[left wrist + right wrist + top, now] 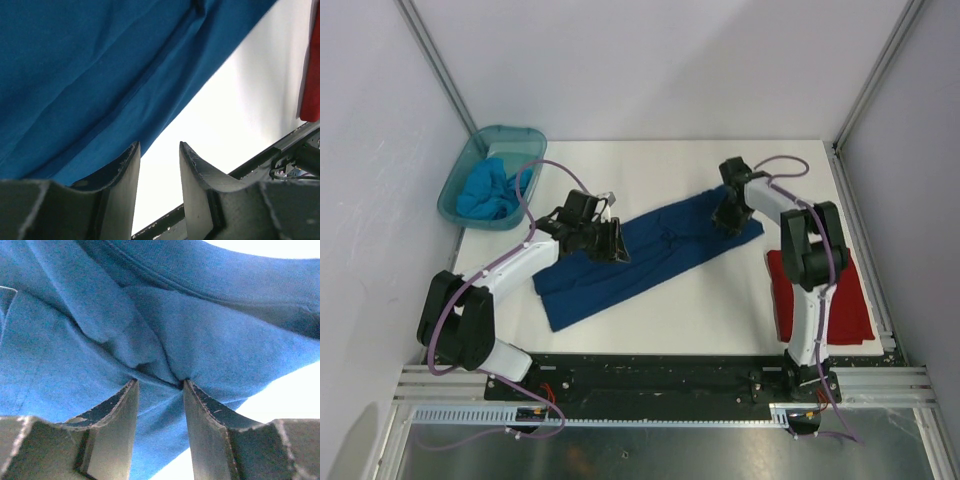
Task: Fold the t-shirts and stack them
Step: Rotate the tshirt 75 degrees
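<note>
1. The navy blue cloth t-shirt (650, 255) is lying pulled out long, just past the translucent teal plastic tub (456, 176), probably flattened for folding.
2. Left gripper (159, 146) is raised over the middle of the shirt, half open and empty.
3. Right gripper (159, 382) is at the end away from the tub, jaws half apart with cloth bunched between. Can't tell if it's actually gripped.

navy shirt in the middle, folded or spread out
Partly folded: the navy shirt lies as a long narrow strip diagonally across the table, layers overlapping, not yet folded short.
</note>
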Controlling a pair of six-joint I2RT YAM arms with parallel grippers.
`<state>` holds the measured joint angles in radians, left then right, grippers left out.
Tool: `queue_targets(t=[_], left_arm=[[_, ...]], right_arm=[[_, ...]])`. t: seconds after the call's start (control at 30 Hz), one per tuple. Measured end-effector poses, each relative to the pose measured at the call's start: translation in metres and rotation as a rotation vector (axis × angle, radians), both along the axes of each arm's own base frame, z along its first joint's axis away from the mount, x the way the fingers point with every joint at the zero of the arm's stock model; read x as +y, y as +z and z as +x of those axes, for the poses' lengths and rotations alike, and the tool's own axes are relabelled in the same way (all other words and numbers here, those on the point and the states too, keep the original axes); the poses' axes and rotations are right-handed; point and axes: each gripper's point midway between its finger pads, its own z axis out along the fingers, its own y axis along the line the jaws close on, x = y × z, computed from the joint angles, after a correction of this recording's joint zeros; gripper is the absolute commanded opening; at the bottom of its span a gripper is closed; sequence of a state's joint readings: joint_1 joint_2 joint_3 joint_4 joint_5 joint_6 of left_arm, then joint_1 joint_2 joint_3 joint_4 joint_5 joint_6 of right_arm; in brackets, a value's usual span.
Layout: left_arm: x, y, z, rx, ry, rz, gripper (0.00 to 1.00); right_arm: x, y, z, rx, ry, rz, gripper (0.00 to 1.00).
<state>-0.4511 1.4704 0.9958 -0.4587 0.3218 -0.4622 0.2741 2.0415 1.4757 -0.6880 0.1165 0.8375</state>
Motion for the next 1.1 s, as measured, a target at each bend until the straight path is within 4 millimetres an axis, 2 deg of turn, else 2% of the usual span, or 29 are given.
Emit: queue_targets(t=[0.2, 0.37, 0.43, 0.63, 0.83, 0.97, 1.1], left_arm=[[0.0, 0.0, 0.0, 0.0, 0.0, 0.0, 0.43], [0.001, -0.004, -0.002, 0.008, -0.001, 0.004, 0.43], [0.003, -0.01, -0.007, 0.023, -0.002, 0.01, 0.43], [0.011, -0.036, -0.029, 0.084, -0.032, 0.048, 0.44], [0.008, -0.052, -0.053, 0.125, -0.087, 0.084, 0.44], [0.008, -0.056, -0.054, 0.119, -0.091, 0.113, 0.44], [0.013, -0.065, -0.046, 0.114, -0.08, 0.167, 0.44]], right_arm=[[-0.005, 0.005, 0.1, -0.107, 0.062, -0.075, 0.46], [-0.02, 0.009, 0.167, -0.193, 0.11, -0.133, 0.48], [-0.029, 0.009, 0.182, -0.222, 0.123, -0.146, 0.51], [-0.054, 0.01, 0.197, -0.259, 0.157, -0.18, 0.53], [-0.064, 0.011, 0.203, -0.281, 0.18, -0.177, 0.54], [-0.064, 0.01, 0.204, -0.284, 0.196, -0.181, 0.54], [-0.064, 0.01, 0.204, -0.285, 0.205, -0.184, 0.54]])
